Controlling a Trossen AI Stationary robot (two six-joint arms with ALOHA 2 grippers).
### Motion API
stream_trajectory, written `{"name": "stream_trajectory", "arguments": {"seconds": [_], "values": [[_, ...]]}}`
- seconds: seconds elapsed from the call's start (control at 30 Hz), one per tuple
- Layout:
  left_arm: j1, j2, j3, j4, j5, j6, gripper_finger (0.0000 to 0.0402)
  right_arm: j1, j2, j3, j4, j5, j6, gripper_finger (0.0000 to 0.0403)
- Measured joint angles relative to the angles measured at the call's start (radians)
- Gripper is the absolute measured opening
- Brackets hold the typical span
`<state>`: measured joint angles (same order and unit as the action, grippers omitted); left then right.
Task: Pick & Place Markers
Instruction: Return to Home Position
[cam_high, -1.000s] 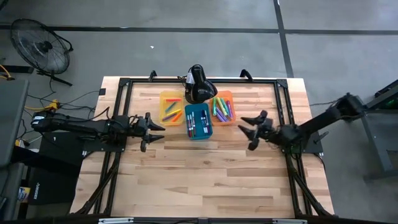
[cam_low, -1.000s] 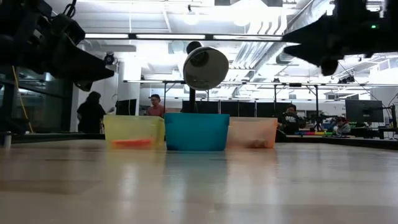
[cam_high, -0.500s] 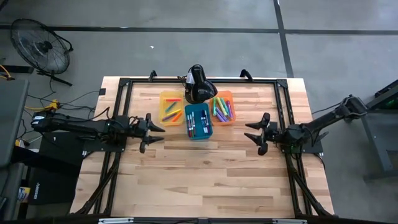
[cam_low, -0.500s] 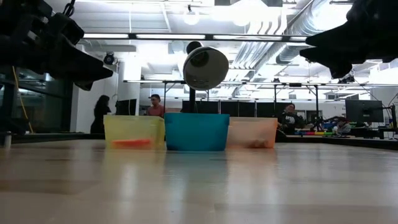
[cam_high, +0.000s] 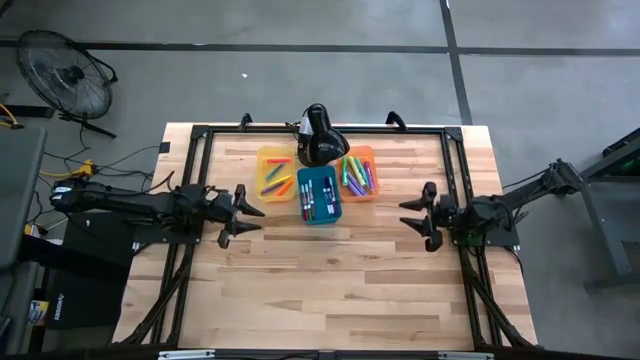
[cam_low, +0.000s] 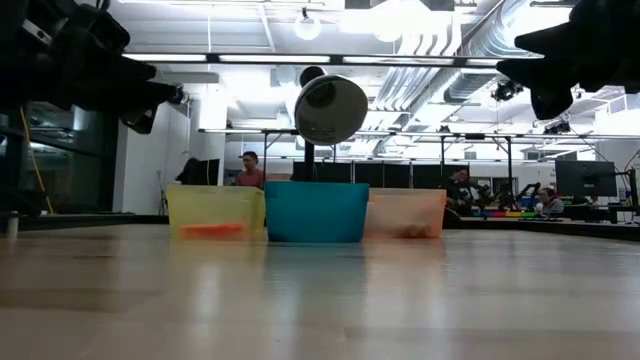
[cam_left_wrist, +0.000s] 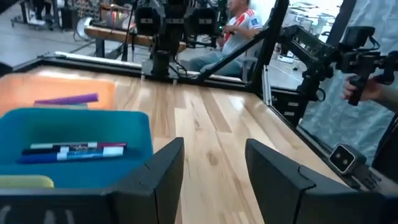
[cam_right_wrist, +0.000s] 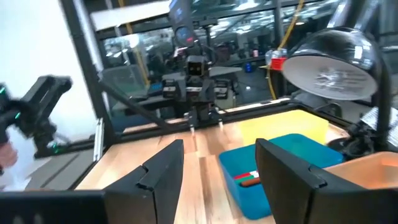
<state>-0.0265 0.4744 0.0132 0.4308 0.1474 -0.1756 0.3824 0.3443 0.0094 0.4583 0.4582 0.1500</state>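
Since no marker shows on the bare counter (cam_high: 330, 280), the sorting looks finished and what is left is for both arms to pull back to rest.

Left of the blue bin (cam_high: 300, 196), the left gripper (cam_high: 250, 211) hangs above the wood, its jaws apart and holding nothing, pointing toward that bin. The yellow bin (cam_high: 262, 160) touches the blue bin's left side and sits a little farther back. It holds a few of the markers (cam_high: 276, 180), orange and green among them. More white-barrelled markers lie inside the blue bin, long axes running along its longer sides. Behind it stands a black lamp (cam_high: 318, 136). The orange bin (cam_high: 372, 160) touches the blue bin's right side and holds purple and green markers, lying roughly the same way. Farther right of the blue bin, the right gripper (cam_high: 413, 215) hovers with its jaws apart and empty, facing back toward it.

Every marker lies between the two grippers, and the left gripper is nearer the blue bin. As I judge it, each arm should draw straight away from that bin, so nothing in the bins is disturbed.
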Motion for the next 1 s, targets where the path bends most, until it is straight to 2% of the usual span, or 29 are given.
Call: {"name": "stream_trajectory", "arguments": {"seconds": [0.2, 0.73, 1.0], "values": [[0.0, 0.001, 0.0, -0.061, 0.0, -0.005, 0.017, 0.0, 0.001, 0.0, -0.008, 0.05, 0.003, 0.0189], [0.0, 0.001, 0.0, -0.21, -0.001, -0.005, 0.017, 0.0, 0.001, 0.0, -0.006, 0.048, 0.006, 0.019], [0.0, 0.001, 0.0, -0.233, -0.002, -0.006, 0.017, 0.0, 0.001, 0.0, -0.006, 0.048, 0.006, 0.019]]}}
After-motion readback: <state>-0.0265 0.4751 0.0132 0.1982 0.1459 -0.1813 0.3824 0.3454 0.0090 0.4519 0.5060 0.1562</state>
